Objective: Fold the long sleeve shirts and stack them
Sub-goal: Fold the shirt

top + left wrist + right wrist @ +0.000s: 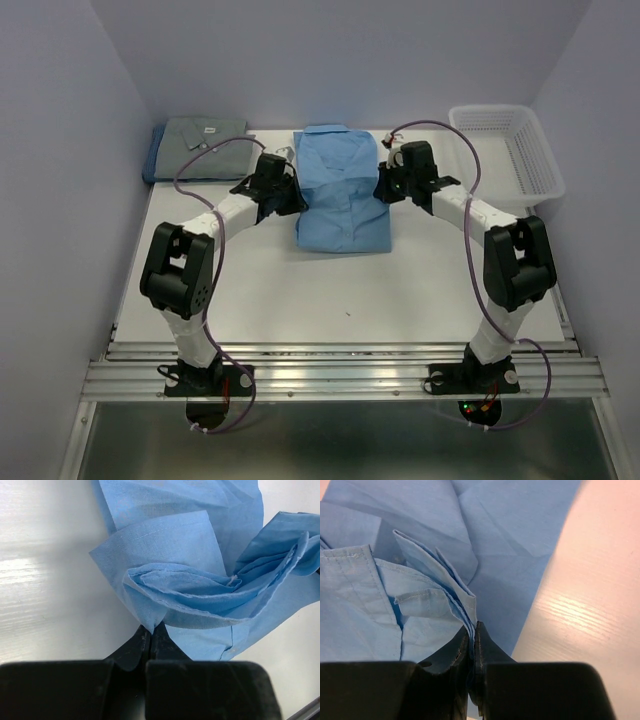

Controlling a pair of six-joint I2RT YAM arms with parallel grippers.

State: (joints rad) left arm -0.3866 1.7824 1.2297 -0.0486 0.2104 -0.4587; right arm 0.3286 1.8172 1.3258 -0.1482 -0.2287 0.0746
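Note:
The light blue shirt [340,190] lies folded in the middle back of the table, collar toward the far side. My left gripper [292,196] is at its left edge, shut on a pinch of its layered cloth [165,600]. My right gripper [385,188] is at its right edge, shut on several cloth layers [445,587]. The grey shirt [205,140] lies folded at the back left on top of the darker blue shirt [156,165], of which only an edge shows.
A white mesh basket [507,150] stands at the back right. The white table [330,290] runs toward its near metal rail [340,375]. Purple walls close in the left, back and right.

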